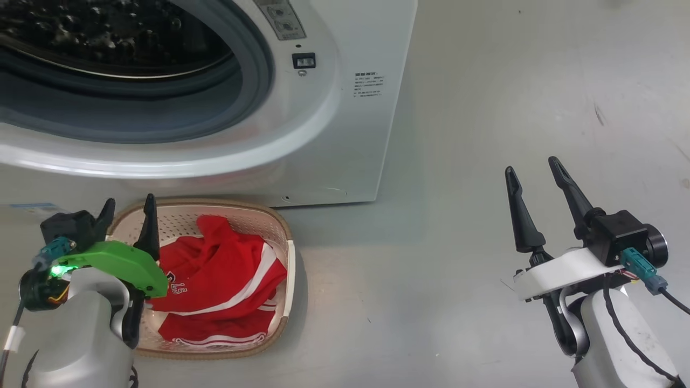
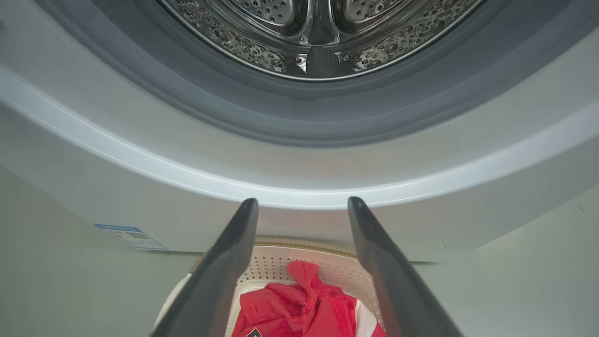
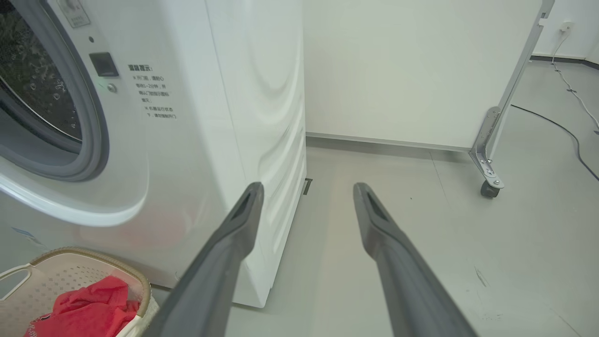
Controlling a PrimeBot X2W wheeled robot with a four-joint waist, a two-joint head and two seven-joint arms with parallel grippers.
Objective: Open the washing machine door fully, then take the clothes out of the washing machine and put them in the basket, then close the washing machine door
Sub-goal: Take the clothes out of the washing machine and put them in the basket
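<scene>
The pale grey floor is smooth and faintly glossy, with a few dark scuff marks on it. A white panel stands on it, edged by a slanted metal upright that ends in a small castor. Beyond the upright, a black cable and a white cable trail across the floor towards a wall socket.

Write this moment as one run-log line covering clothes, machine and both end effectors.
clothes: in basket | washing machine: open, drum looks empty | left end effector: open, near basket | right end effector: open, holding nothing
</scene>
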